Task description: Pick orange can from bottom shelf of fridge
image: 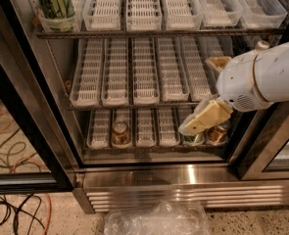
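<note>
Claw [199, 123] hangs at the right end of the bottom shelf [149, 148] in the fridge [183, 173]; it's fully open and holds nothing. Orange can [218, 133] stands just right of it, green can [194, 139] under it. Similar copper can [119, 132] sits well left.

Hand [192, 128] hung at the front right corner of the lowest surface [145, 129], covering part of two cans [218, 134] there, white arm [266, 77] cut off by right edge, clear bag [154, 220] cropped below.
</note>
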